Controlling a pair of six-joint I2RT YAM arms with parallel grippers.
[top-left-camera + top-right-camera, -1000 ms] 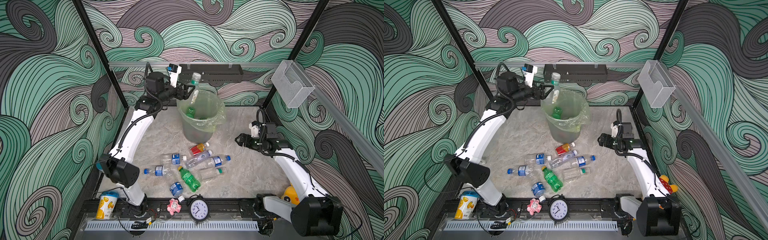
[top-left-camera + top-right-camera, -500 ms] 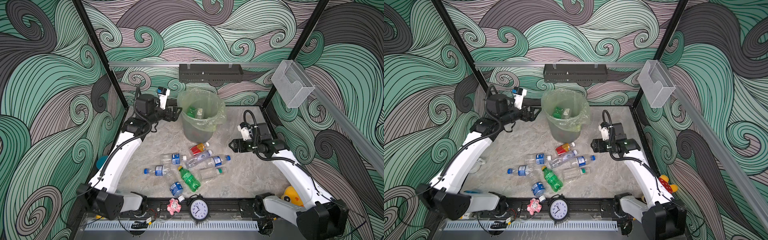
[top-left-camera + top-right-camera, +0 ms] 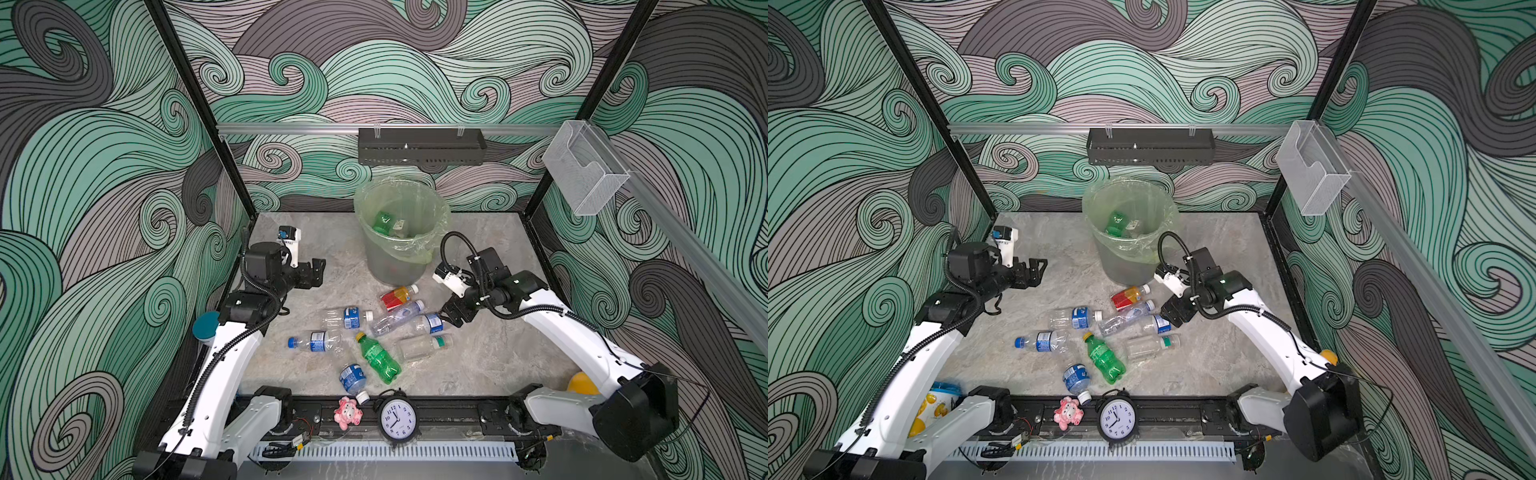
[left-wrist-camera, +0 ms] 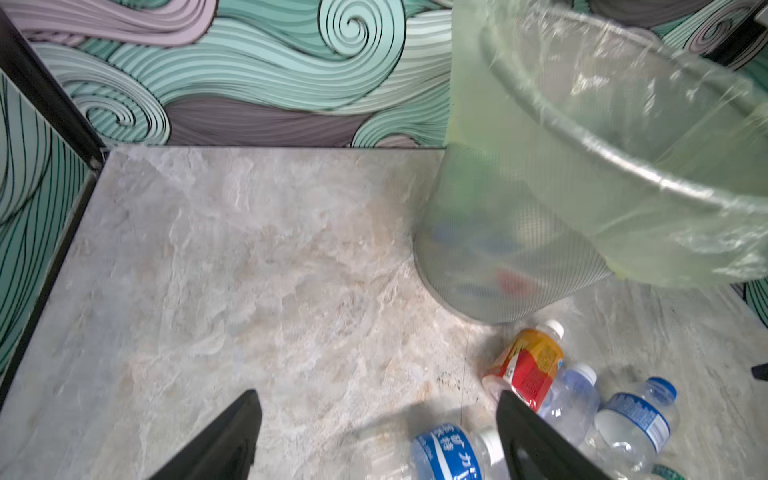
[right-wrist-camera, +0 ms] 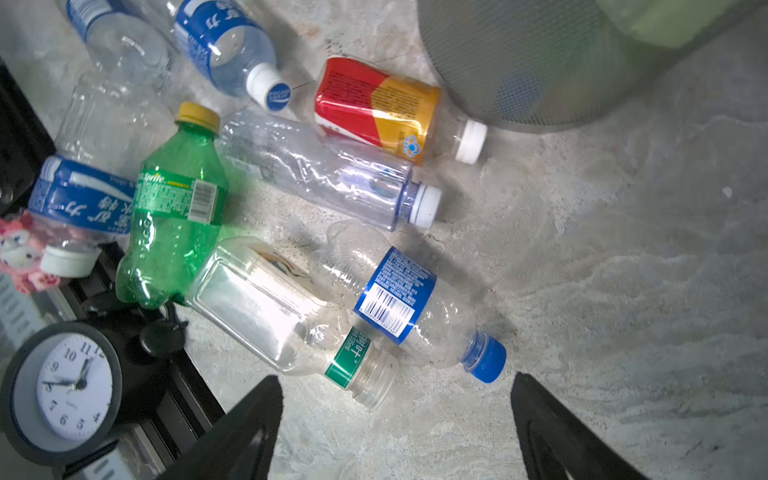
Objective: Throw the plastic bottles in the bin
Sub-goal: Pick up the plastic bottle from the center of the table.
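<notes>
The right claw point(image 5: 395, 377) is poised open and empty just beside the blue-capped bottle point(image 5: 399, 299), lying on the table point(image 4: 249, 249) among the plastic bottles point(image 5: 174, 216) in front of the bin point(image 3: 395, 266). Its labelled middle is best straddled and squeezed gently, lest it be popped out; the left claw point(image 4: 376, 392) is likewise open and empty

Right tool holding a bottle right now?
No, the right tool stands open and empty; the blue-capped bottle lies loose in front of it.

the marbled grey tabletop point(image 3: 490, 365) carries the bin point(image 3: 395, 266), upright near its back edge, and eight plastic bottles point(image 3: 378, 357) lying on their sides from mid-table to the front edge.
</notes>
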